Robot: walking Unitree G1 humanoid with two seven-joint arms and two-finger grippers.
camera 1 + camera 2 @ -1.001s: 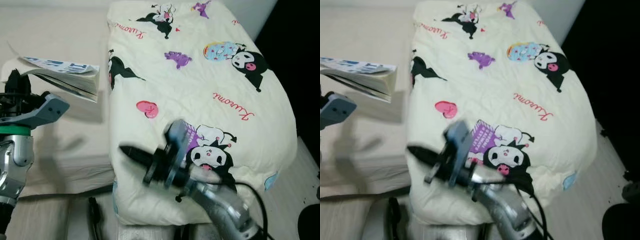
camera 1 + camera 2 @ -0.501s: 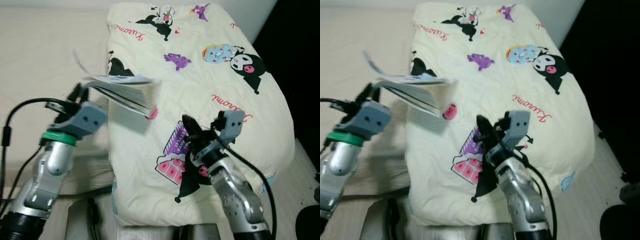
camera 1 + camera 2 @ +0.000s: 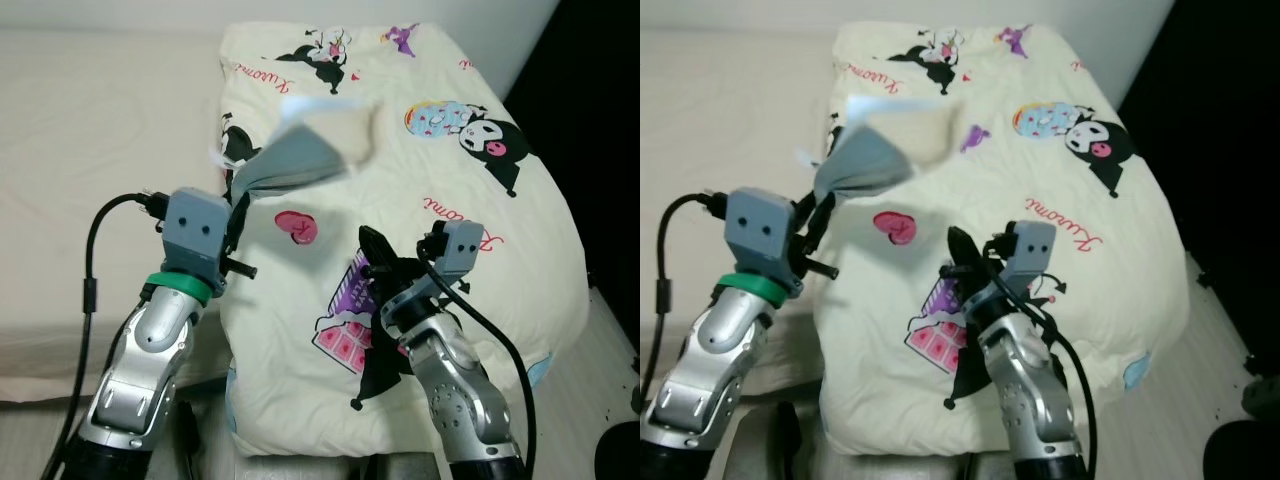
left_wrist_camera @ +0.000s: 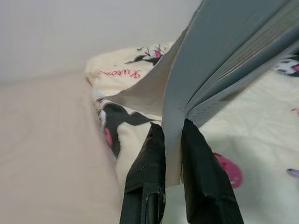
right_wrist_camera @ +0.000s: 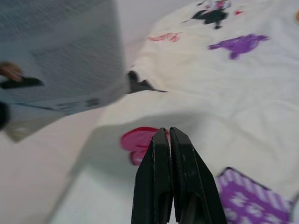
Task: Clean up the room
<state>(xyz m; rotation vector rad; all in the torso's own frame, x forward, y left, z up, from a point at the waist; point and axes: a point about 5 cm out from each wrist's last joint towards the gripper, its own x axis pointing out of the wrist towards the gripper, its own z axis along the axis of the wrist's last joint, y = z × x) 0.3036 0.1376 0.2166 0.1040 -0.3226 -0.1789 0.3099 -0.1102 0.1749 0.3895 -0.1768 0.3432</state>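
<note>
The left hand [image 4: 172,154] pinches an open book [image 3: 305,150] by its edge, raised above the quilt [image 3: 480,290]. Just right of it, the right hand [image 5: 169,140] (fingers pressed together, empty) hovers over the quilt on the bed [image 3: 80,170].

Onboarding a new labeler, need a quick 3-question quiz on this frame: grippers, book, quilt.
1. True or false: the left gripper is shut on the book.
2. What is the right gripper doing? A) gripping the quilt B) shut on nothing, poised above the quilt C) holding the book's cover
3. Fill in: the book is held up over the ____, which is cream with cartoon prints.

Key
1. True: the left wrist view shows both black fingers pinching the book near its spine, pages fanned above.
2. B: the right wrist view shows the fingers pressed together with nothing between them.
3. folded quilt, lying on the bed.
</note>
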